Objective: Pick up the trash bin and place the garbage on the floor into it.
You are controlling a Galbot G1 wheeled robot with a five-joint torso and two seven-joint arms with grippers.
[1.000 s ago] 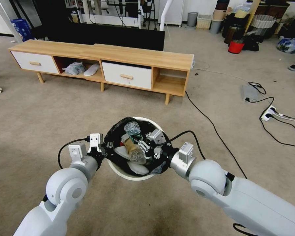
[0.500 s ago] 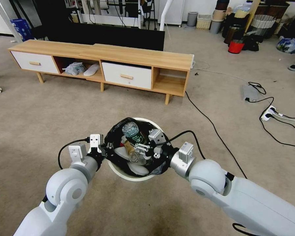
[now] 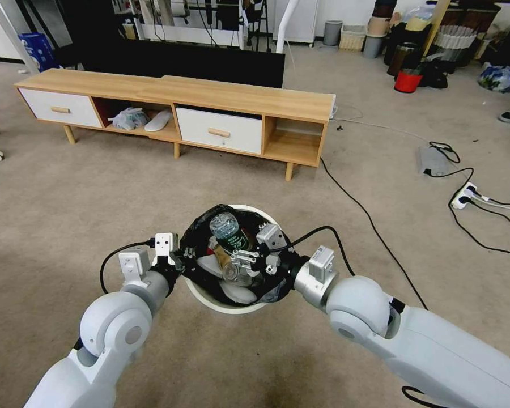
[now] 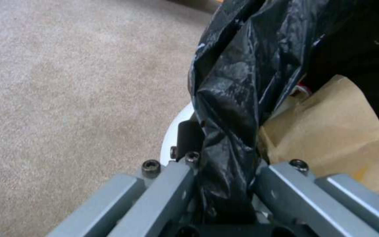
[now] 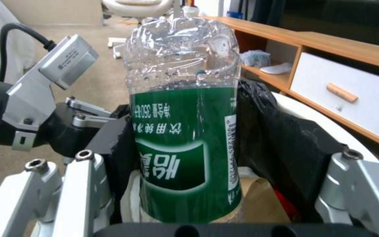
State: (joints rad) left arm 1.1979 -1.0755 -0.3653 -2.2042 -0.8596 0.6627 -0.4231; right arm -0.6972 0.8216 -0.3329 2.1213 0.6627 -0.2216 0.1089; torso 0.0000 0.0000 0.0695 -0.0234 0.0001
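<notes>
Hovering over the trash bin (image 3: 232, 303) on the floor (image 3: 96, 198), the right gripper (image 3: 245, 262) had its jaws spread around the green-labelled bottle (image 3: 228, 228), apparently releasing it. Left gripper (image 3: 175, 262) pinched the black bag (image 4: 229, 98) at the rim; best to keep that hold steady.

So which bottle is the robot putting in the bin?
Below the long wooden TV stand sits the white trash bin with a black bag. Standing bottom-up inside it, at the right gripper, is the clear bottle with the green label.
</notes>
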